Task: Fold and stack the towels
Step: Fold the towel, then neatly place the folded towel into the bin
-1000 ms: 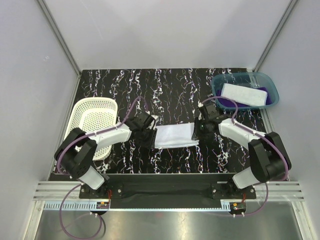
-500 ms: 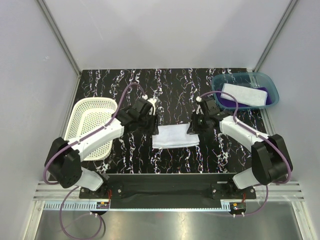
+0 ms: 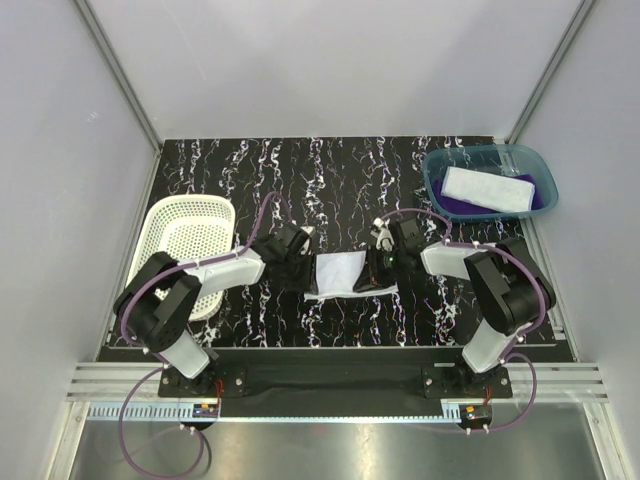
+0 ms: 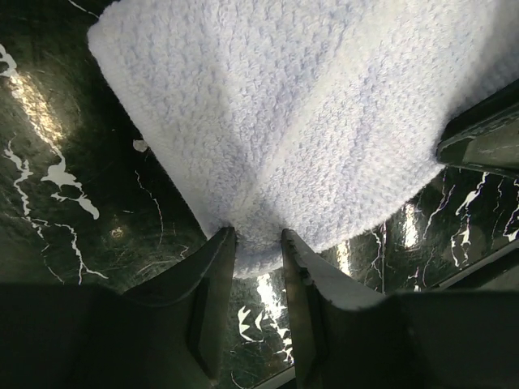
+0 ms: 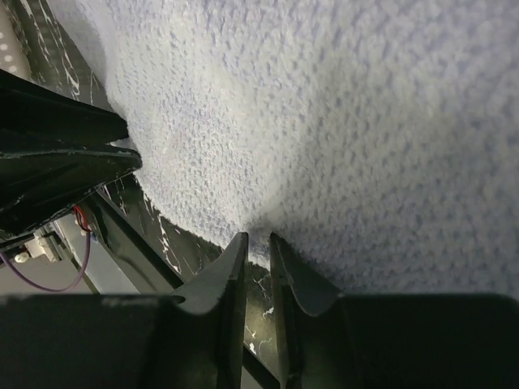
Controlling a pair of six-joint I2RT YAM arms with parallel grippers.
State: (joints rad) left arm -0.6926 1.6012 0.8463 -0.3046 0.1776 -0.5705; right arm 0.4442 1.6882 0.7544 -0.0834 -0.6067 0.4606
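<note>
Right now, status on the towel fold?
Left gripper part open at pale towel, left edge. Right gripper shut on its front edge, near the middle. Towel partly folded between them. Basket and bin stand clear.

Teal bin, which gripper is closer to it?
Right. The right gripper pinches the towel at its front edge, nearer the bin; the left gripper is part open at its left edge, farther off, by the basket.

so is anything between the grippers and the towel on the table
Nothing visible does. The left gripper is part open at the pale towel and the right gripper pinches its front edge.
</note>
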